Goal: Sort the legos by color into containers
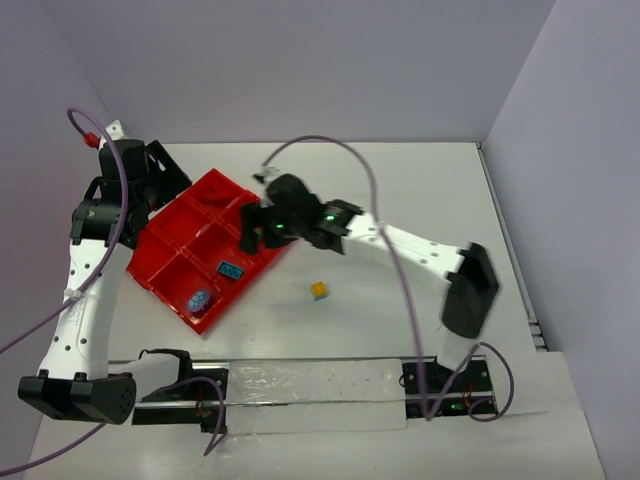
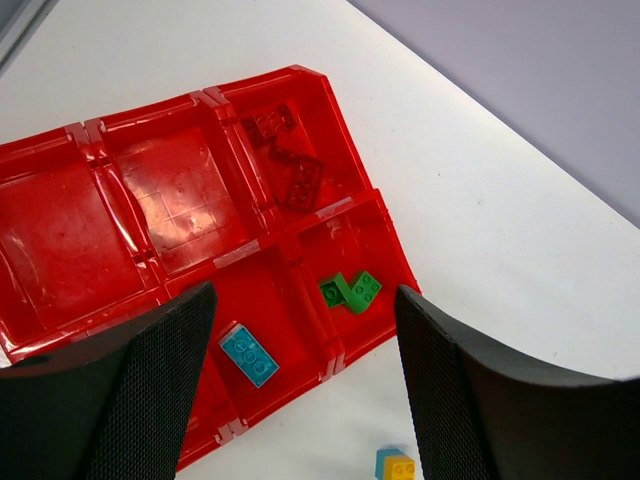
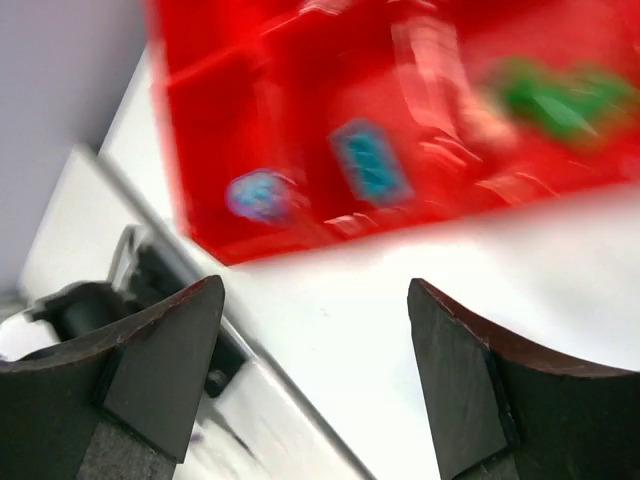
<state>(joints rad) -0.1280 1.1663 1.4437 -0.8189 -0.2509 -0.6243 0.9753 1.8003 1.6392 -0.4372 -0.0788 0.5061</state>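
Note:
The red tray of containers lies left of centre on the white table. In the left wrist view its compartments hold dark red legos, two green legos and a teal lego. A yellow-on-teal lego cube sits on the table just off the tray's near right side. My left gripper hovers open and empty above the tray's far left end. My right gripper is open and empty over the tray's right edge. Its view is blurred and shows the teal lego and green legos.
A small bluish round object lies in the tray's nearest compartment. Purple cables loop over both arms. Grey walls close in the table at the back and right. A pale strip runs between the arm bases.

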